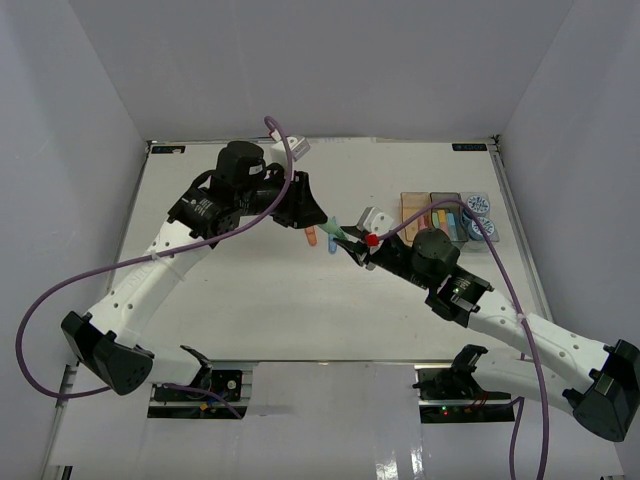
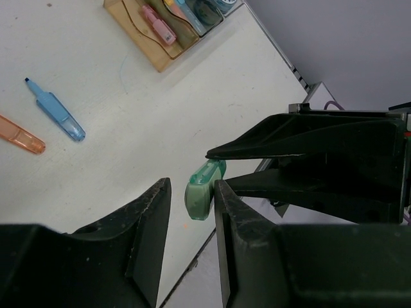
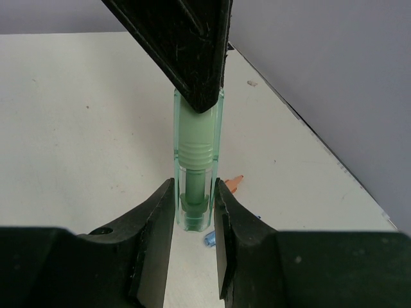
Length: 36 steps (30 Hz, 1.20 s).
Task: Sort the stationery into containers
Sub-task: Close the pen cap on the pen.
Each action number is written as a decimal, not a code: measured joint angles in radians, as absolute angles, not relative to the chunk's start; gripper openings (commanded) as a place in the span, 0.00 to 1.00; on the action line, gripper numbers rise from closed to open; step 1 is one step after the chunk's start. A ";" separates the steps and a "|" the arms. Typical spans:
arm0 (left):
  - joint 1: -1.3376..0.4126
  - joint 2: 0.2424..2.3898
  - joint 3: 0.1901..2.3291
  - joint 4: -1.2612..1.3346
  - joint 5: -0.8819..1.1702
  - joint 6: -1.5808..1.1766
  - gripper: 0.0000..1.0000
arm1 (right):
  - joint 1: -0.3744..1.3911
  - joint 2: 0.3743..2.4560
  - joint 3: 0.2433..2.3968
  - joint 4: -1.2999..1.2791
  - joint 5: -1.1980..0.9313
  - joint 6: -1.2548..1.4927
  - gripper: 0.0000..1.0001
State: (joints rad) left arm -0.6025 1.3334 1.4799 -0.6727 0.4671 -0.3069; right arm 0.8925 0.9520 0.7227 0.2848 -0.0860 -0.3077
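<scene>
White table point(image 1: 250, 300), two loose markers (orange point(image 2: 22, 135), blue point(image 2: 58, 110)): right claw point(image 3: 194, 192) pinches green marker point(image 3: 196, 151), left claw point(image 2: 191, 185) spread.

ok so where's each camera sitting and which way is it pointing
Top external: above and behind the bases, looking down on the table; both arms show.
Left wrist: on the left arm, looking past its own jaws towards the amber bin.
Right wrist: on the right arm, looking past its own jaws across the table.
Shared: all three show the green marker; each wrist view shows the other arm's jaws.
</scene>
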 measured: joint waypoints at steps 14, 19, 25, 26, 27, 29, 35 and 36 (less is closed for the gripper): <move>-0.603 1.334 1.479 -0.667 0.519 -0.316 0.23 | 0.892 0.958 0.736 0.273 -0.093 -0.308 0.16; -0.600 1.334 1.473 -0.652 0.524 -0.320 0.23 | 0.892 0.966 0.759 0.247 -0.089 -0.319 0.13; -0.597 1.334 1.445 -0.635 0.525 -0.334 0.23 | 0.892 0.978 0.772 0.208 -0.085 -0.331 0.10; -0.597 1.334 1.442 -0.632 0.525 -0.337 0.23 | 0.892 0.978 0.775 0.202 -0.085 -0.335 0.09; -0.597 1.334 1.439 -0.628 0.526 -0.340 0.23 | 0.892 0.978 0.776 0.197 -0.084 -0.340 0.09; -0.597 1.334 1.435 -0.620 0.529 -0.343 0.23 | 0.892 0.978 0.783 0.185 -0.081 -0.349 0.08; -0.592 1.335 1.427 -0.603 0.532 -0.350 0.23 | 0.891 0.990 0.803 0.165 -0.078 -0.365 0.08; -0.591 1.336 1.424 -0.597 0.533 -0.350 0.23 | 0.890 0.995 0.808 0.162 -0.076 -0.369 0.08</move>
State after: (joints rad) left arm -0.5907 1.3365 1.4242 -0.5968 0.5335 -0.3500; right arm 0.8898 0.9947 0.8078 0.1619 -0.0765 -0.3695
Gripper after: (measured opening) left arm 0.280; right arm 0.328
